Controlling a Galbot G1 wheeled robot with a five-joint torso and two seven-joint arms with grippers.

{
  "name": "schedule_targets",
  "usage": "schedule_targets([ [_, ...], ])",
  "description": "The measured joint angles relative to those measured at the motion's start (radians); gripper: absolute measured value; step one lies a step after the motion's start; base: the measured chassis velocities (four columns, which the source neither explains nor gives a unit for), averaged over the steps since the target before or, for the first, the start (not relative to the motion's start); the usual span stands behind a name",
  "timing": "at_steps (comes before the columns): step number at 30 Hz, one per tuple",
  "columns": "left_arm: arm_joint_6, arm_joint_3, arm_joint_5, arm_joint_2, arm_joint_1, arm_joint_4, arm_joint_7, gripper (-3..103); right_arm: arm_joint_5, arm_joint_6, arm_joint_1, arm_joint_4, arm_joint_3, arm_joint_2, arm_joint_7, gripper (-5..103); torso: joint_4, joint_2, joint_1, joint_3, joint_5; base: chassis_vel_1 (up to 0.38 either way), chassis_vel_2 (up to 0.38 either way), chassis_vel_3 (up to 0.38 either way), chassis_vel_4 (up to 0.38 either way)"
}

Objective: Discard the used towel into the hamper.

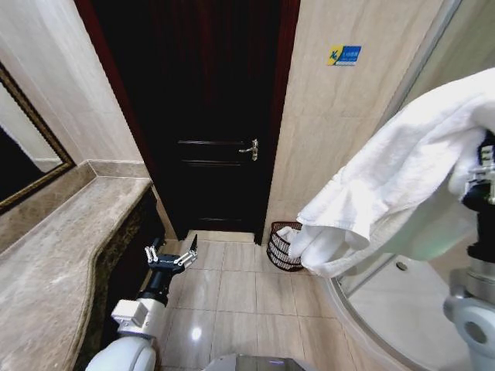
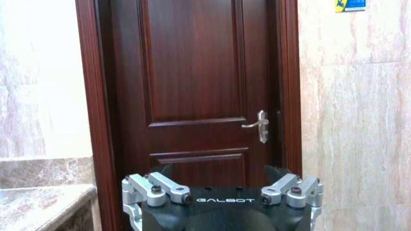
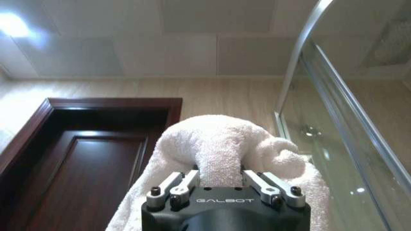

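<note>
We carry the towel (image 1: 402, 154) high in our right gripper (image 3: 222, 174), well above the hamper (image 1: 283, 247).

Largest first: the dark door (image 1: 209, 116) ahead and the curved shower glass (image 1: 418, 46) on our right frame a narrow floor; the hamper stands against the wall between them, already holding something white. We judge the arm should swing over its rim and lower so the hanging end drops inside, clear of the glass. The right claw is clamped on a towel fold; our left gripper (image 1: 172, 255) hangs low by the counter (image 1: 54, 255), fingers spread and holding nothing.
</note>
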Motion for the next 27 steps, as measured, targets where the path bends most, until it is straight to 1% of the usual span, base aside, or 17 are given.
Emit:
schedule_targets([
  [5,0.0,0.0,0.0,0.0,0.0,0.0,0.0,93,-0.025,-0.01,-0.006,0.0,-0.009,0.008,-0.004,20,-0.0001,-0.001,0.0,-0.001,-0.0001,0.0,0.0,0.0,0.0],
  [9,0.0,0.0,0.0,0.0,0.0,0.0,0.0,93,-0.053,-0.008,-0.007,0.0,-0.042,0.022,-0.006,20,0.0,-0.002,-0.001,-0.001,-0.0001,0.0,0.0,0.0,0.0],
  [13,0.0,0.0,0.0,0.0,0.0,0.0,0.0,93,-0.105,0.011,-0.011,0.0,-0.091,0.048,-0.005,20,0.0,-0.004,-0.002,-0.002,-0.0001,-0.079,0.09,0.078,-0.077],
  [14,0.0,0.0,0.0,0.0,0.0,0.0,0.0,93,-0.105,0.011,-0.011,0.0,-0.091,0.048,-0.005,20,0.0,-0.004,-0.002,-0.002,-0.0001,-0.106,0.109,0.124,-0.121],
  [16,0.0,0.0,0.0,0.0,0.0,0.0,0.0,93,-0.121,0.021,-0.016,-0.001,-0.108,0.059,-0.001,20,0.0003,-0.004,-0.002,-0.002,0.0001,-0.164,0.175,0.138,-0.161],
  [17,0.0,0.0,0.0,0.0,0.0,0.0,0.0,93,-0.125,0.025,-0.019,-0.002,-0.112,0.065,0.0,20,-0.0001,-0.005,-0.002,-0.003,-0.0003,-0.182,0.176,0.199,-0.19],
  [19,0.0,0.0,0.0,0.0,0.0,0.0,0.0,93,-0.13,0.031,-0.021,-0.005,-0.114,0.07,0.002,20,0.0,-0.005,-0.002,-0.003,-0.0005,-0.183,0.191,0.199,-0.202],
  [20,0.0,0.0,0.0,0.0,0.0,0.0,0.0,93,-0.133,0.036,-0.023,-0.007,-0.115,0.073,0.007,20,0.0004,-0.005,-0.002,-0.003,0.0005,-0.183,0.233,0.226,-0.213],
  [22,0.0,0.0,0.0,0.0,0.0,0.0,0.0,93,-0.134,0.039,-0.024,-0.007,-0.115,0.074,0.014,20,0.0002,-0.006,-0.002,-0.003,0.0005,-0.207,0.233,0.234,-0.221],
  [23,0.0,0.0,0.0,0.0,0.0,0.0,0.0,93,-0.136,0.047,-0.025,-0.007,-0.115,0.078,0.026,20,-0.0001,-0.006,-0.002,-0.003,-0.0012,-0.262,0.23,0.242,-0.233],
  [25,0.0,0.0,0.0,0.0,0.0,0.0,0.0,93,-0.137,0.05,-0.026,-0.007,-0.113,0.081,0.031,20,-0.0001,-0.006,-0.002,-0.003,-0.0008,-0.262,0.247,0.236,-0.233],
  [26,0.0,0.0,0.0,0.0,0.0,0.0,0.0,93,-0.139,0.051,-0.03,-0.007,-0.112,0.087,0.034,20,0.0002,-0.007,-0.001,-0.003,0.0008,-0.165,0.247,0.144,-0.17],
  [27,0.0,0.0,0.0,0.0,0.0,0.0,0.0,93,-0.142,0.052,-0.035,-0.012,-0.112,0.093,0.033,20,-0.0003,-0.007,-0.001,-0.003,0.0,-0.112,0.142,0.144,-0.058],
])
